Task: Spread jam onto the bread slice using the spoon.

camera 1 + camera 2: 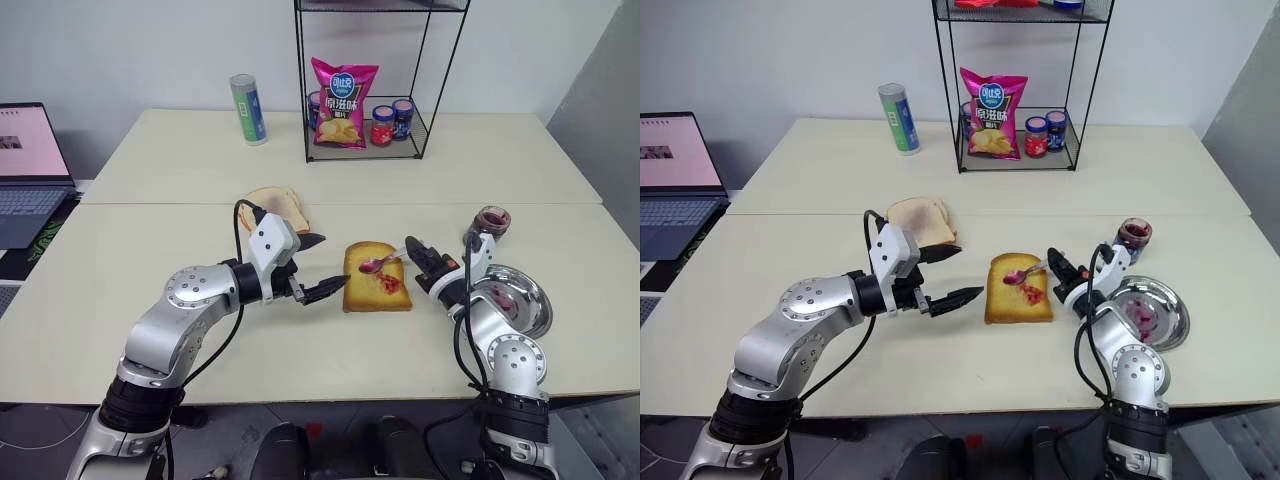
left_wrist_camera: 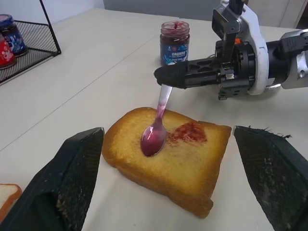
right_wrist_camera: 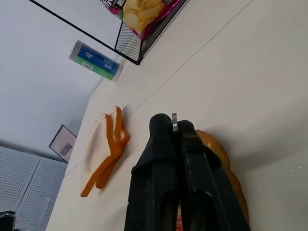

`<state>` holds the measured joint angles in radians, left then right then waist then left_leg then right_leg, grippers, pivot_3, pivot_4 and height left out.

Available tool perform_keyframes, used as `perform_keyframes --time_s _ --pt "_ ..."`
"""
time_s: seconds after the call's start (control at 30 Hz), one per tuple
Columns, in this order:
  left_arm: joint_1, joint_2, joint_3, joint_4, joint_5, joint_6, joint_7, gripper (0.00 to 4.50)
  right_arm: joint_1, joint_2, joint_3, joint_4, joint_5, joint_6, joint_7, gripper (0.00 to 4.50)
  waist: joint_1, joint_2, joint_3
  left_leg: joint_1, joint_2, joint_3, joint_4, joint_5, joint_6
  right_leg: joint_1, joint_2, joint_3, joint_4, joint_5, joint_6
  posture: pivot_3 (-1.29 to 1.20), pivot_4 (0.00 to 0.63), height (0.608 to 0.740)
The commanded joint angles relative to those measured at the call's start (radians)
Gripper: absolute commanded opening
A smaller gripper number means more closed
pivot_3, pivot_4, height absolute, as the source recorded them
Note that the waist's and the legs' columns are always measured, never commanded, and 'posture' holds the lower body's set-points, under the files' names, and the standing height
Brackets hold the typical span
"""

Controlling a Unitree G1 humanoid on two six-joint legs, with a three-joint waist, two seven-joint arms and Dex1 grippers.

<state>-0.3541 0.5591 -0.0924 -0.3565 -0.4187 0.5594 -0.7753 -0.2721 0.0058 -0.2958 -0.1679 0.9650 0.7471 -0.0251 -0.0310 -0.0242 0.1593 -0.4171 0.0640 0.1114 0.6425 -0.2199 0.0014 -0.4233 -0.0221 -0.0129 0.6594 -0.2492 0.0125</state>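
Clamped in the right gripper [image 2: 166, 77], the spoon [image 2: 156, 126] slanted handle-high, its bowl on the bread slice [image 1: 376, 279], jam [image 2: 188, 132] just beside it toward that gripper. Nearby, the left gripper [image 1: 312, 266] waited wide open off the slice's opposite edge.

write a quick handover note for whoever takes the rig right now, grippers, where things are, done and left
Right gripper: shut on the spoon, whose bowl rests on the bread slice.
Left gripper: open, holding nothing, its fingers beside the slice's left edge.
Jam: one small red patch near the slice's middle; more on the spoon bowl. Open jam jar and a jam-smeared metal dish stand to the right of the bread.
Done: jam brought to the bread.
Left: spread it; most of the slice is bare.
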Motion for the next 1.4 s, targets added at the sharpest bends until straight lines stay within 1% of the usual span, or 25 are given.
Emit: perform_keyframes --time_s 0.03,0.5,0.9,1.23,1.4 --pt "-0.005 0.0 0.011 -0.027 0.001 -0.019 0.002 4.5 0.023 -0.019 0.002 -0.035 0.01 0.019 -0.003 0.01 0.0 0.0 0.0 0.0 0.0 0.0 0.0 0.0 0.0 0.0 0.0 0.0 0.0 0.0 0.0 0.0 0.15 0.74" --pt "-0.005 -0.008 0.007 -0.02 0.005 -0.028 -0.001 4.5 0.051 -0.073 -0.02 -0.073 0.081 0.062 -0.026 0.01 0.0 0.0 0.0 0.0 0.0 0.0 0.0 0.0 0.0 0.0 0.0 0.0 0.0 0.0 0.0 0.0 0.15 0.74" --pt "0.007 -0.007 0.013 -0.031 0.006 -0.027 0.004 4.5 0.077 -0.108 -0.004 -0.084 0.14 0.107 -0.024 0.01 0.001 0.0 0.0 0.0 0.0 0.0 0.0 0.0 0.0 0.0 0.0 0.0 0.0 0.0 0.0 0.0 0.15 0.74" --pt "0.018 -0.004 0.016 -0.04 0.006 -0.027 0.005 4.5 0.098 -0.235 0.014 -0.084 0.195 0.209 0.053 0.01 0.002 0.0 0.0 0.0 0.0 0.0 0.0 0.0 0.0 0.0 0.0 0.0 -0.001 0.0 0.0 0.0 0.15 0.74" --pt "0.021 -0.004 0.017 -0.04 0.007 -0.029 0.007 4.5 0.09 -0.264 0.019 -0.075 0.211 0.233 0.077 0.01 0.002 0.0 0.0 0.0 0.0 0.0 0.0 0.0 0.0 0.001 0.0 0.0 -0.001 0.0 0.0 0.0 0.15 0.74"
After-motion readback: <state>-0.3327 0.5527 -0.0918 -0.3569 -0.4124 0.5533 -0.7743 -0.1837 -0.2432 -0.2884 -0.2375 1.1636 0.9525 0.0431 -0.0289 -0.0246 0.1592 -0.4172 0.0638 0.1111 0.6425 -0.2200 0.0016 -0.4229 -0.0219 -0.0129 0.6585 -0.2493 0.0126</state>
